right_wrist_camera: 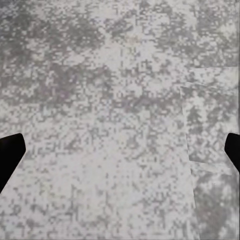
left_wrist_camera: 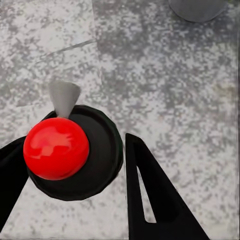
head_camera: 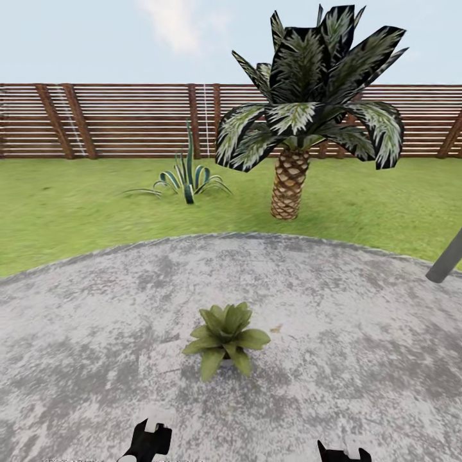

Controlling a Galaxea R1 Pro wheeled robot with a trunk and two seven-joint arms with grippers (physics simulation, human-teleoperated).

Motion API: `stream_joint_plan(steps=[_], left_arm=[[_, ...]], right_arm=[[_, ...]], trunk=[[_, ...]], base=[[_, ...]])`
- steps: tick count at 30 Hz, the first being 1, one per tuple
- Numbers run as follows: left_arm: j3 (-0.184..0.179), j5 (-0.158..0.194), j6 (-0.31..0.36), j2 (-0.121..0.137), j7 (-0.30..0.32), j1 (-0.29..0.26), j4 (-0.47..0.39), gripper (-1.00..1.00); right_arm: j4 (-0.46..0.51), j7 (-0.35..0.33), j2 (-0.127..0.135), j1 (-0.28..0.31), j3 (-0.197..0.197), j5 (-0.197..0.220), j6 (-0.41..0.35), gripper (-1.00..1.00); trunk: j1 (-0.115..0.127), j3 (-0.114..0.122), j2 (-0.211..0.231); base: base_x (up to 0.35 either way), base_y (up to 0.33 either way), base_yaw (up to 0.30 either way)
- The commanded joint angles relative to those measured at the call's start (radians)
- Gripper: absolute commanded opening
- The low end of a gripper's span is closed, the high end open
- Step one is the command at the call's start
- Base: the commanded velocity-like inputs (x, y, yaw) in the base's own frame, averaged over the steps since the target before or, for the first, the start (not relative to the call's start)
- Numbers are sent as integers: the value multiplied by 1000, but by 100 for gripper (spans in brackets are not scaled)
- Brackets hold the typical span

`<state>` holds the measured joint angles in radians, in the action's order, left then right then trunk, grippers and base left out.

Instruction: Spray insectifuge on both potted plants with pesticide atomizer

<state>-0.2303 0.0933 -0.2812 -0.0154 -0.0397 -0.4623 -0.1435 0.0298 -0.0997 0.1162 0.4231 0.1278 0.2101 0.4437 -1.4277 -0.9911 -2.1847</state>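
Observation:
The pesticide atomizer (left_wrist_camera: 67,150) appears from above in the left wrist view: a red round top on a dark body, with a grey nozzle cone. My left gripper (left_wrist_camera: 73,150) is shut on it, one black finger (left_wrist_camera: 150,190) pressed against each side. In the head view the left gripper (head_camera: 149,443) sits at the bottom edge, short of one potted plant (head_camera: 224,337), a low green rosette on the paving. My right gripper (right_wrist_camera: 120,150) is open and holds nothing above bare stone; it also shows low in the head view (head_camera: 343,454).
Grey stone paving (head_camera: 333,308) spreads around the plant, bordered by lawn (head_camera: 77,205). A palm tree (head_camera: 292,173) and a striped agave (head_camera: 187,179) stand on the grass before a brown slatted fence (head_camera: 128,119). A grey post (head_camera: 446,260) leans in at the right.

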Motion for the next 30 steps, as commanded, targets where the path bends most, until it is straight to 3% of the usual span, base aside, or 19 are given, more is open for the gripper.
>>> stream_joint_plan(steps=[1,5,23,30], left_arm=[[-9,9,-4,0,-5,-1,1,-100],[-9,9,-4,0,-5,-1,1,-100],[-9,9,-4,0,-5,-1,1,-100],[-9,9,-4,-1,-5,-1,-1,-100]], right_arm=[[-1,-5,0,0,7,11,3,100],[-1,-7,0,0,6,11,3,100],[-1,-7,0,0,6,11,3,100],[-1,-6,0,0,6,11,3,100]], trunk=[[0,-1,0],[0,-1,0],[0,-1,0],[0,-1,0]], base=[[0,-275,252],[58,-275,171],[115,-275,6],[100,-275,232]])
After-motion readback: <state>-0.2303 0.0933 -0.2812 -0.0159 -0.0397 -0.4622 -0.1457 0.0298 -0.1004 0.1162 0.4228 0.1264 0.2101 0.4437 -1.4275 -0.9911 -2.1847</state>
